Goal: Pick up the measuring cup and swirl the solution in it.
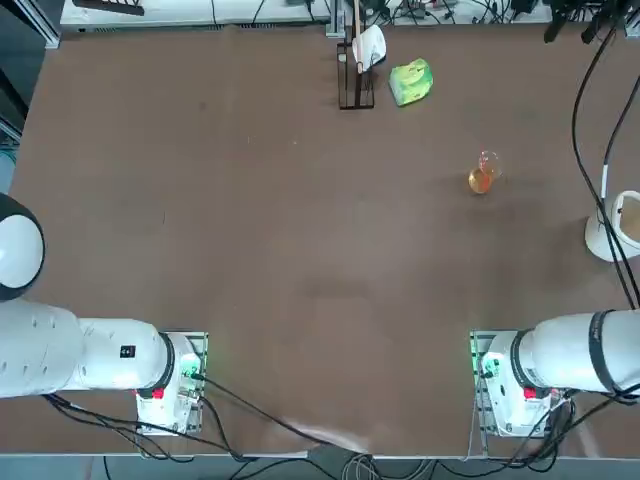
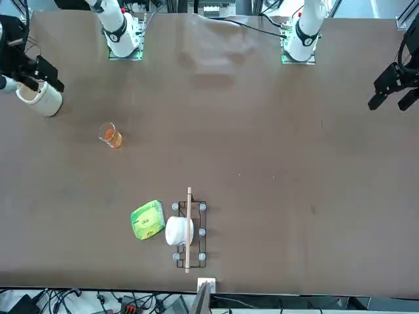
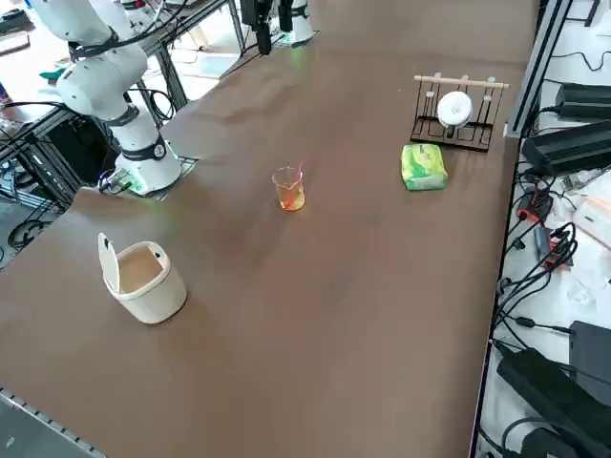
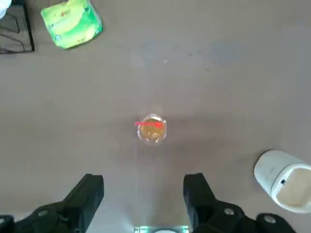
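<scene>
The measuring cup (image 1: 483,174) is a small clear glass vessel standing upright on the brown table, right of centre. The orange solution (image 4: 151,131) fills its lower part, and a red mark shows at its rim. The cup also shows in the front view (image 2: 110,136) and the right side view (image 3: 288,189). My right gripper (image 4: 143,183) is open and held high above the table, with the cup some way ahead of its two black fingers (image 4: 90,190). Nothing is between them. In the front view the right gripper (image 2: 29,65) hangs near the white cup, apart from the measuring cup.
A larger white cup (image 3: 143,280) with a raised lid stands near the table's right edge. A green packet (image 1: 412,82) lies at the far side, next to a dark wire rack (image 1: 354,72) holding a white cup. Cables hang at the right (image 1: 603,150).
</scene>
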Controlling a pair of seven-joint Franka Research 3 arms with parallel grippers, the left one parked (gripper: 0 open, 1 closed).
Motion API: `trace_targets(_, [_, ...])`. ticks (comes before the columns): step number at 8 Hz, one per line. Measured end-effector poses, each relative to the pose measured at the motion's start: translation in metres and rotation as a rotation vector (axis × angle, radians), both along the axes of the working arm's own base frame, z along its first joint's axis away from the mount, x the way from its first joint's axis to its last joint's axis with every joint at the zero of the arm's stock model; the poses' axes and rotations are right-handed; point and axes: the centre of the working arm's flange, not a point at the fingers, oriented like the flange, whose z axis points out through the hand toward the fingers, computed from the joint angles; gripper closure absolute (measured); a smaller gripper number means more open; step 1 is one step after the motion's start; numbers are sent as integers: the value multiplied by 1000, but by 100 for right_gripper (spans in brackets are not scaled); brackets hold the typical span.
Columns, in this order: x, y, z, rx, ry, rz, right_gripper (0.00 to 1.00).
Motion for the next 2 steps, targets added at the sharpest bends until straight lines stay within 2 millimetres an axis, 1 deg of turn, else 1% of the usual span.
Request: trace_targets(2, [7, -5, -3, -5, -24, -8, 0])
